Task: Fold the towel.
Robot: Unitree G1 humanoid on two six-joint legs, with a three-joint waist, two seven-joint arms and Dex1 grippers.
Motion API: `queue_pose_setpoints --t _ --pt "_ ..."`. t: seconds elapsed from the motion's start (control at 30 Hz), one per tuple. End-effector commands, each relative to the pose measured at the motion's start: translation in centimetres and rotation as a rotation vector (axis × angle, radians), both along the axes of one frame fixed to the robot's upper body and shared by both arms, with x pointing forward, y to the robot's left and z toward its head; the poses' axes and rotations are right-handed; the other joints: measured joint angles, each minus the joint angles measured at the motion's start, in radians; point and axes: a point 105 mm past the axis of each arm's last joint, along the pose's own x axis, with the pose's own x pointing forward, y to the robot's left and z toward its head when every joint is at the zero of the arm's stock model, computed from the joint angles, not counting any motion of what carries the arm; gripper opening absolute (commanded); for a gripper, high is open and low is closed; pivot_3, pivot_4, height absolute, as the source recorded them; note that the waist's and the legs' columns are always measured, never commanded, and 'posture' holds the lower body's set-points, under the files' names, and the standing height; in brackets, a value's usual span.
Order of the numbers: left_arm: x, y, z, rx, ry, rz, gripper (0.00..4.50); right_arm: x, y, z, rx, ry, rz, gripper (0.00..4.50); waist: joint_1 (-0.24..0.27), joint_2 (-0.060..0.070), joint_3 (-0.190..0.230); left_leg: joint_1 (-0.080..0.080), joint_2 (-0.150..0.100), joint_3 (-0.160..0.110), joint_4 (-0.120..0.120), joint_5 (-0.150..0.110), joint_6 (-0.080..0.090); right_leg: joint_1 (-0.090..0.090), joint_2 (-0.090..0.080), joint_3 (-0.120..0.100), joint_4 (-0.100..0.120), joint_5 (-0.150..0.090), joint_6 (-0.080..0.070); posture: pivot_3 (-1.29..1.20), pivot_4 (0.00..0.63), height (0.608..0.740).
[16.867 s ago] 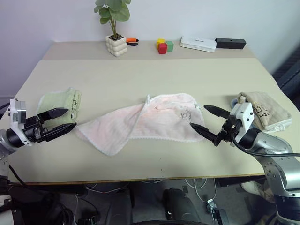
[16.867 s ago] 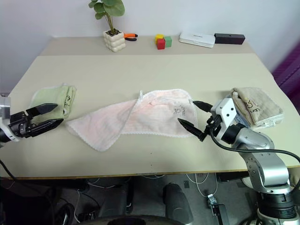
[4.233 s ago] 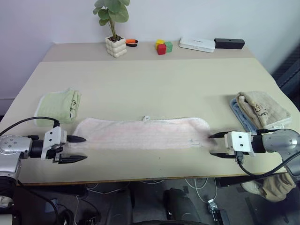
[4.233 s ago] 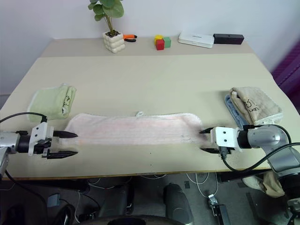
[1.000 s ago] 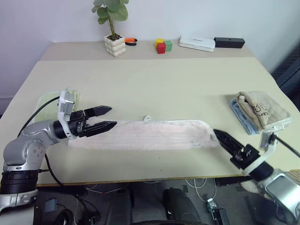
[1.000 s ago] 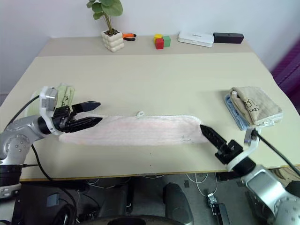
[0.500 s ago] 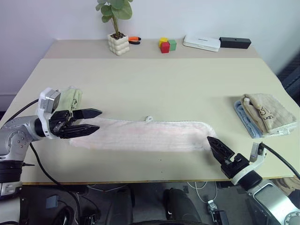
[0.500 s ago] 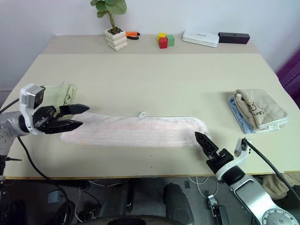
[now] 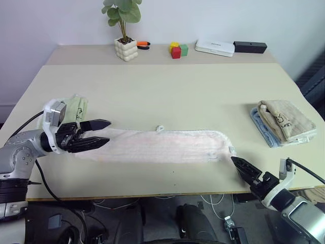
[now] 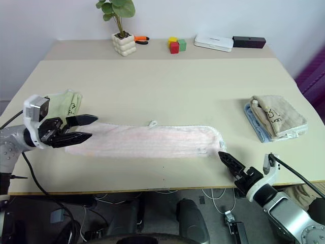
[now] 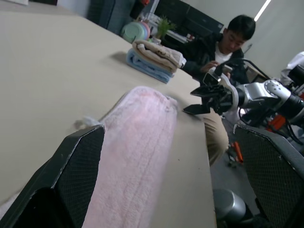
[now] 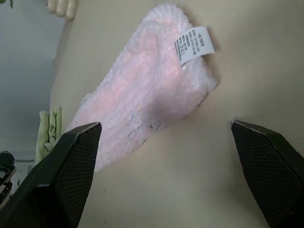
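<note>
Both grippers are standing open and empty. The towel (image 9: 152, 146) is lying as a long strip near the table's (image 9: 167, 91) front edge, long axis running 9 to 3 o'clock. The left gripper (image 9: 96, 135) is hovering over its 9 o'clock end; the right gripper (image 9: 242, 168) is sitting just off the 3 o'clock end, toward 5 o'clock.

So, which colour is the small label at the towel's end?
White with dark print, on the pink towel; the label is clearest in the right wrist view.
</note>
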Motion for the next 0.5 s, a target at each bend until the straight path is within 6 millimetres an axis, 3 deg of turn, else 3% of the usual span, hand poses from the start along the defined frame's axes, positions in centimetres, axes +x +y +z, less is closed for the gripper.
queue_pose_setpoints --t 0.03,0.5 --pt "-0.2 0.3 1.0 -0.005 -0.053 0.009 4.47 0.4 1.1 0.1 0.037 -0.011 0.010 4.44 0.000 0.000 0.000 0.000 0.000 0.000 0.000 0.000 0.000 0.000 0.000 0.000 0.000 0.000 0.000 0.00 0.150 0.740" --pt "0.2 0.4 1.2 -0.006 -0.079 0.035 4.47 3.6 2.4 -0.8 0.041 -0.012 -0.051 4.44 -0.003 -0.001 -0.001 0.000 0.000 0.000 0.000 0.000 0.000 0.000 0.001 0.000 0.001 0.000 0.000 0.00 0.150 0.740"
